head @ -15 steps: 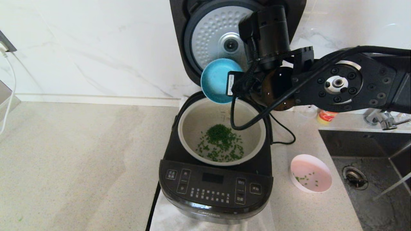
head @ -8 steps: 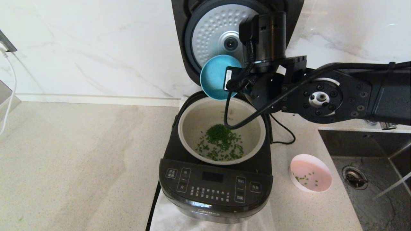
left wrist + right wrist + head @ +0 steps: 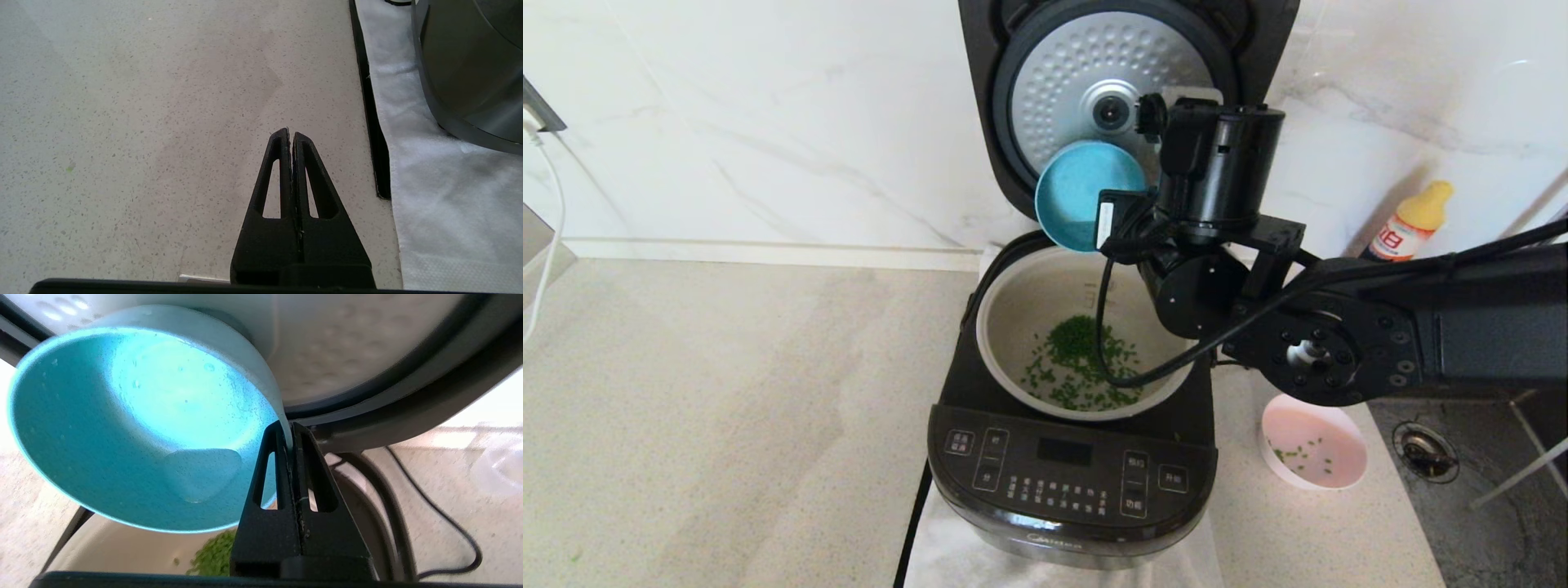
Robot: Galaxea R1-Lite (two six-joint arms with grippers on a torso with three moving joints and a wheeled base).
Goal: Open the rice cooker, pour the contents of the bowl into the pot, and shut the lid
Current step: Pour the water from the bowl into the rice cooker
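The black rice cooker (image 3: 1070, 482) stands open, its lid (image 3: 1111, 82) raised with the dimpled silver plate facing me. The pale pot (image 3: 1013, 294) holds a heap of chopped green bits (image 3: 1082, 359). My right gripper (image 3: 289, 433) is shut on the rim of a blue bowl (image 3: 1078, 192) (image 3: 135, 424), tipped on its side above the pot's far edge; a little clear liquid is still in the bowl. My left gripper (image 3: 290, 134) is shut on nothing, low over the counter left of the cooker.
A pink bowl (image 3: 1313, 453) with a few green bits sits right of the cooker. A sink (image 3: 1462, 482) lies further right, an orange-capped bottle (image 3: 1409, 220) by the wall. White cloth (image 3: 449, 196) lies under the cooker; its cord (image 3: 1241, 343) trails right.
My right arm's elbow and forearm have dropped lower and swung toward the pink bowl, uncovering the bottle. The blue bowl stays tipped above the pot's far edge, shifted slightly.
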